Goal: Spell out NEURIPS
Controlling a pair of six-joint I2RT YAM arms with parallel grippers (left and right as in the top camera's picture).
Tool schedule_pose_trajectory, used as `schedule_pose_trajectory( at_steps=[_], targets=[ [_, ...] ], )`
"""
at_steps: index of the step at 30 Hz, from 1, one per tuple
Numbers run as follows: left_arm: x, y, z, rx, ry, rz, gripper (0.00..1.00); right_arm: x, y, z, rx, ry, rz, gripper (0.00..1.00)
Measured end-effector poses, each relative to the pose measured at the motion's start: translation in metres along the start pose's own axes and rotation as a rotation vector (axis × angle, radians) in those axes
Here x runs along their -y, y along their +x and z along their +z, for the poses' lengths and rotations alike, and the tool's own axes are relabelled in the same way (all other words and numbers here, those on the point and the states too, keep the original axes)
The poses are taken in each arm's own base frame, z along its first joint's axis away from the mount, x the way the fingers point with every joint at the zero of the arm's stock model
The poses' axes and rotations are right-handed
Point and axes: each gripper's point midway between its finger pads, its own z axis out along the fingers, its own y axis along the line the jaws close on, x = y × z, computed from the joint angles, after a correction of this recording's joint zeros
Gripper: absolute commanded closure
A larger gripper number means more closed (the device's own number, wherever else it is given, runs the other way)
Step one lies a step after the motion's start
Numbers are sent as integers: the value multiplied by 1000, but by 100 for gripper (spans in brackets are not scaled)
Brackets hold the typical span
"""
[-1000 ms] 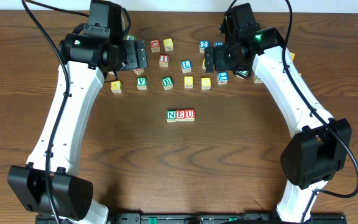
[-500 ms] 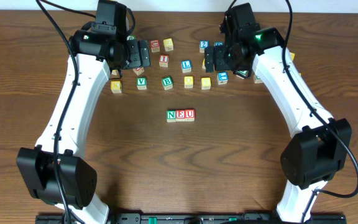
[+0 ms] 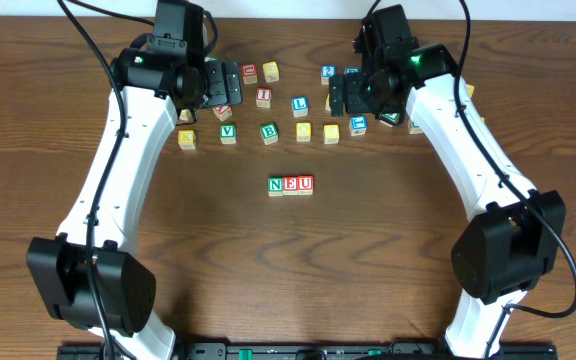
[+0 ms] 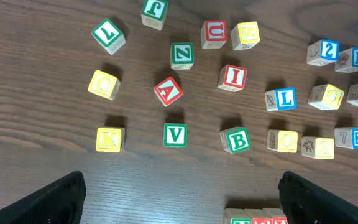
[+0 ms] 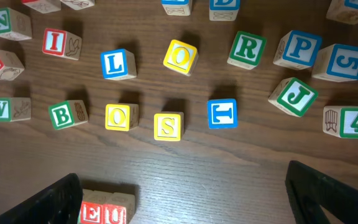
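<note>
On the worktop (image 3: 298,270) the word stands at three letters of seven. My left tool (image 3: 226,88) and my right tool (image 3: 339,97) both hang over the scatter of loose cubes at the far side. Each has its fingers spread wide with nothing between them, so neither has hold of a cube.

Done: the NEU row (image 3: 290,184) sits mid-worktop, its three cubes touching side by side and reading in order, well apart from the scatter.

Left to do, in my judgement: R, I, P and S, to go on the right of the U. All four show in the right wrist view.

- The R cube (image 5: 247,49), green letter, lies ahead of my right tool, right of its centre line and inside the span of the fingers.
- The P cube (image 5: 298,49), blue letter, is just beside the R on its right.
- The S cube (image 5: 168,126), yellow-faced, lies nearer in, about midway between the fingers, with a blue T cube (image 5: 221,114) just beside it.
- The I cube (image 5: 55,42), red letter, lies far to the left of that view. It is better placed for my left tool, sitting ahead of it and a little right of centre in the left wrist view.

R comes next in the spelling, and my right tool is the nearer one — it appears to stand clear above the cubes, not down at their level.
</note>
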Motion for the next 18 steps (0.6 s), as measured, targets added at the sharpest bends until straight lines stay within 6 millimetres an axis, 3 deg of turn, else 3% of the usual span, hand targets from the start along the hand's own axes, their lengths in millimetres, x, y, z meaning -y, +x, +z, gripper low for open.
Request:
schedule_pose_trajectory(
  at_steps=[14,18],
  targets=[
    [0,0,0,0,0,0,2,-1,-5,0,18,-4,0,1],
    [0,0,0,0,0,0,2,9,-8,-1,26,3,18,1]
  ],
)
